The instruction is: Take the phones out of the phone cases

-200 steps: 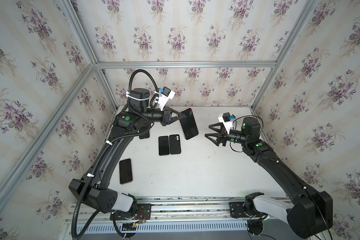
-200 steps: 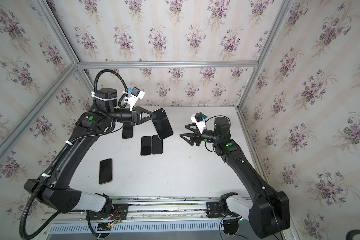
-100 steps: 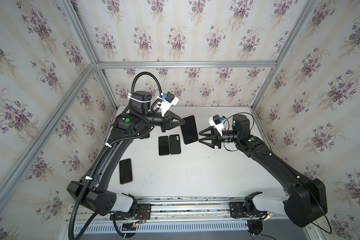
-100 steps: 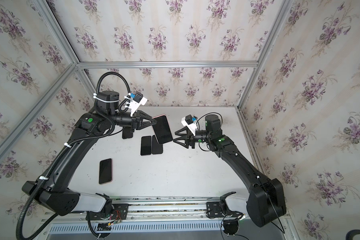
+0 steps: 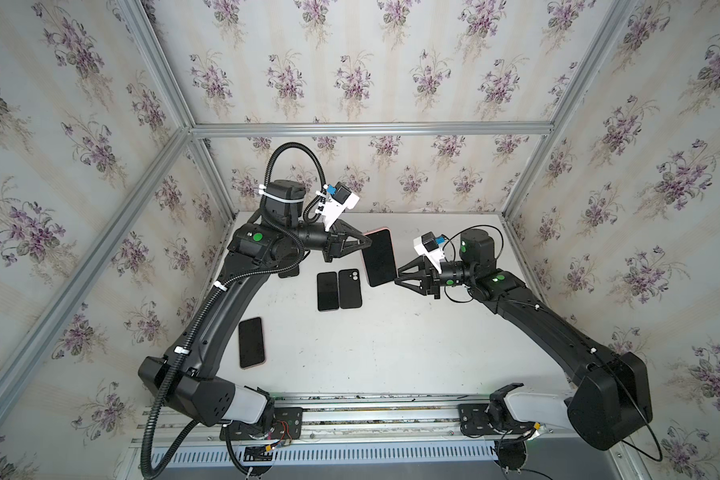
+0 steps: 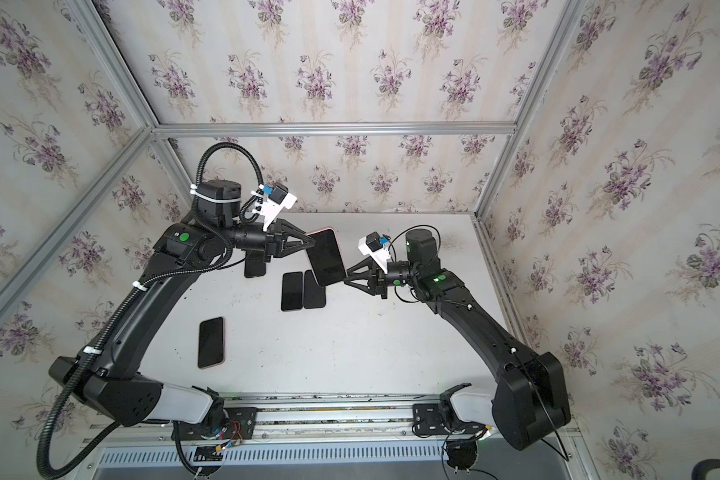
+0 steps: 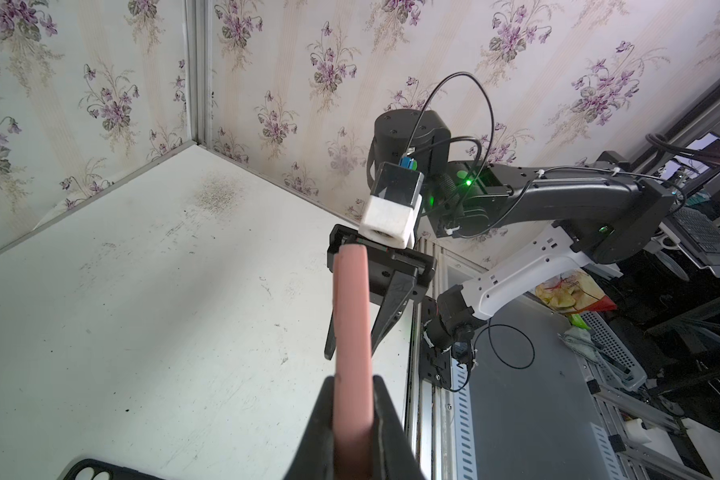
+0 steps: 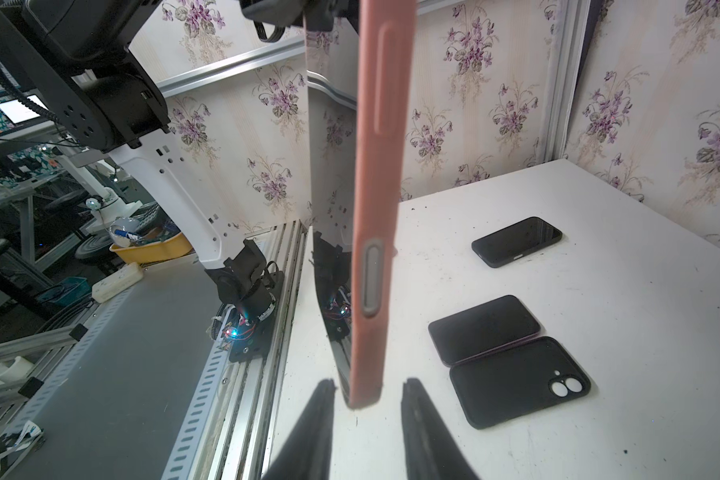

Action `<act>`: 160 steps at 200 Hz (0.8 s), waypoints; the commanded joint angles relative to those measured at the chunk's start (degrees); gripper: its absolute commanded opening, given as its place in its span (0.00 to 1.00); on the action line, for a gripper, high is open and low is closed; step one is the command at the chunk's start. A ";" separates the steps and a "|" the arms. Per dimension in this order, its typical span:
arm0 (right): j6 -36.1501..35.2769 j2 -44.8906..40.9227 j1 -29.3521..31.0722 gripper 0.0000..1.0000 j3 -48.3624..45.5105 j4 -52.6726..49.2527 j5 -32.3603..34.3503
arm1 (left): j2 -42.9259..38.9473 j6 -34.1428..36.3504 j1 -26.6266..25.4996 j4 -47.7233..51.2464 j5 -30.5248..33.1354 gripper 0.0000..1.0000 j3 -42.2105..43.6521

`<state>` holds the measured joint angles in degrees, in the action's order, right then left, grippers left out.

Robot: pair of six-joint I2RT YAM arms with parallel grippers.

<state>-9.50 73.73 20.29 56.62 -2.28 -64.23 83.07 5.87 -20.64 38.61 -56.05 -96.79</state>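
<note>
Right wrist view shows phone (image 8: 329,199) edge-on, pink case (image 8: 381,208), glossy black screen.

Left gripper (image 5: 368,242) clamped; right gripper (image 5: 397,276) parted (tips facing).

You will note: salmon-pink rubber phone case (image 8: 377,187), glossy black flat phone screen (image 5: 378,259), scuffed white tabletop (image 5: 391,340), cream purple-flowered wallpaper (image 5: 350,75).

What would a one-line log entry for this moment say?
left gripper: shut on phone, aloft | right gripper: open, jaws astride phone's free end | pink case: not yet off
</note>
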 commanded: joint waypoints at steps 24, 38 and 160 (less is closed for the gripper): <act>-3.32 -0.18 0.21 0.24 1.47 -2.47 -2.04 | 0.69 0.81 -0.01 -1.34 -2.82 0.00 -1.33; -3.51 0.00 0.28 0.23 1.80 -2.54 -2.13 | 0.93 0.72 -0.02 -1.34 -3.34 0.00 -1.69; -8.69 1.37 0.35 0.00 4.70 -8.37 -3.54 | 2.65 0.17 -0.10 -1.32 -4.56 0.00 -3.17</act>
<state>-13.34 75.13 20.56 59.96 -8.40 -66.78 84.88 6.96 -20.67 38.52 -58.59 -98.83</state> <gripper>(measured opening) 0.081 0.134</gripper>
